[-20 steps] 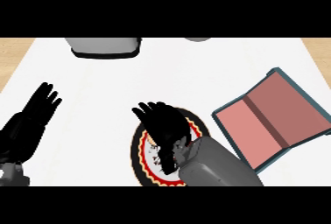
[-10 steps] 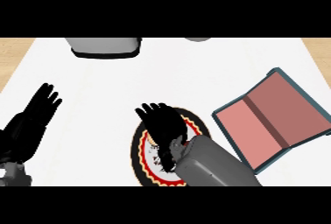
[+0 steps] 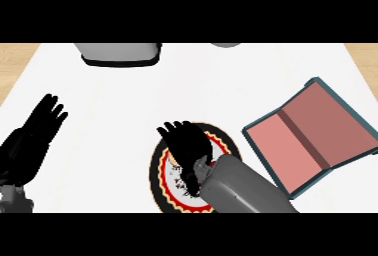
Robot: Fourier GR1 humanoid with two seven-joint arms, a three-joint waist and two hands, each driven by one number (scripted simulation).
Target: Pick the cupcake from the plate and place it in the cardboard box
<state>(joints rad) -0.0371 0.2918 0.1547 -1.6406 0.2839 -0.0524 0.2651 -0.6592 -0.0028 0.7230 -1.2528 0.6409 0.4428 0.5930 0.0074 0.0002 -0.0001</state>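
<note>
Right robot hand (image 3: 186,145) over the plate (image 3: 164,181), fingers spread, holding nothing visible; cupcake hidden beneath it. Cardboard box (image 3: 314,135) right of plate. Risk: blind grasp could tip the cupcake. Left robot hand (image 3: 38,131) resting, fingers straight.

My right hand (image 3: 188,150) hides the cupcake and much of the plate (image 3: 161,172); the picture's top edge cuts off a grey container (image 3: 118,54).

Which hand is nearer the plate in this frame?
Right. The right hand is over the plate, covering much of it. The left hand rests open near the view's left edge, well apart from the plate.
</note>
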